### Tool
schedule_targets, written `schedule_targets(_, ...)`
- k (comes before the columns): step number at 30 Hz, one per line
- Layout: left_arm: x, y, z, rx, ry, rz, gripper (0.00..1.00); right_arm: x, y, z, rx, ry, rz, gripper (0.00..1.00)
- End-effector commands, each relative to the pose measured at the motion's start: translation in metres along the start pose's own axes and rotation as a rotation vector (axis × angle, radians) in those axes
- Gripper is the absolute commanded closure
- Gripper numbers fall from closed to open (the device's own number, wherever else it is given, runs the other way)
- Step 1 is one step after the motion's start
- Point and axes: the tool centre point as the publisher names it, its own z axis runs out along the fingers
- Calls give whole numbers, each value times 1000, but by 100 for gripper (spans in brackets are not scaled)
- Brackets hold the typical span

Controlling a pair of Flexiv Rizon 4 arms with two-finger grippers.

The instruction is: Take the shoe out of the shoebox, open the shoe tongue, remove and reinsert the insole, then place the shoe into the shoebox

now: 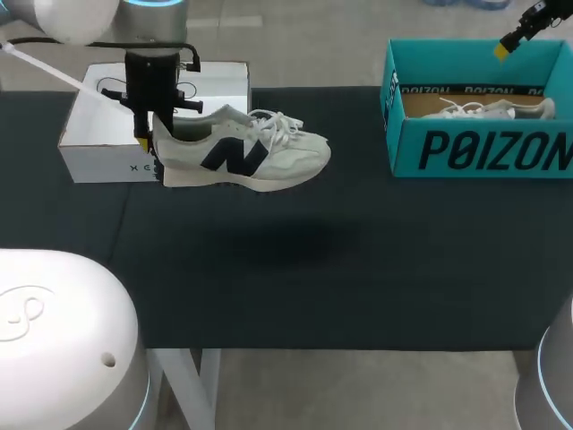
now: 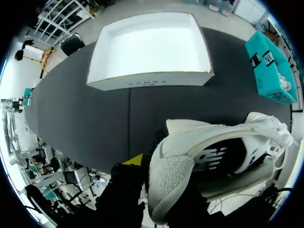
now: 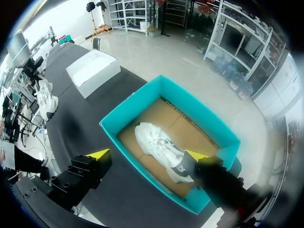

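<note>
Dark table [image 1: 358, 269], white box [image 1: 98, 134] left, teal shoebox [image 1: 483, 152] right.
Left gripper [image 1: 148, 148] hangs straight down before the white box, pinching the heel of a white sneaker [image 1: 260, 157] lifted off the table; right gripper [image 3: 147, 159] hovers above the teal shoebox, fingers spread wide, a second sneaker [image 3: 156, 145] inside.

white sneaker [image 1: 269, 157] aloft beside open white shoebox [image 1: 98, 163]

**White sneakers, teal box, dark cloth**

You see a cream-white sneaker [image 1: 246, 152] with a dark navy letter on its side, a plain white shoebox [image 1: 98, 152], and a teal shoebox [image 1: 483, 152] with black lettering and a brown cardboard floor. The second sneaker [image 1: 483, 109] inside is white and grey. The tablecloth [image 1: 313, 260] is near-black.
</note>
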Motion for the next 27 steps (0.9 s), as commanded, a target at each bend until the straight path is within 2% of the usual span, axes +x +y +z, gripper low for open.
schedule_targets(1,18,12,9,43,-23,11,100,0,0,0,1,0,0,0)
schedule_targets(9,54,26,34,70,-19,32,100,0,0,0,1,0,0,0)
schedule_targets(16,85,38,69,76,-52,16,100,0,0,0,1,0,0,0)
schedule_targets(19,101,40,84,49,-46,28,100,0,0,0,1,0,0,0)
schedule_targets(24,120,41,97,86,-56,17,100,0,0,0,1,0,0,0)
schedule_targets(27,133,37,107,69,-36,23,100,0,0,0,1,0,0,0)
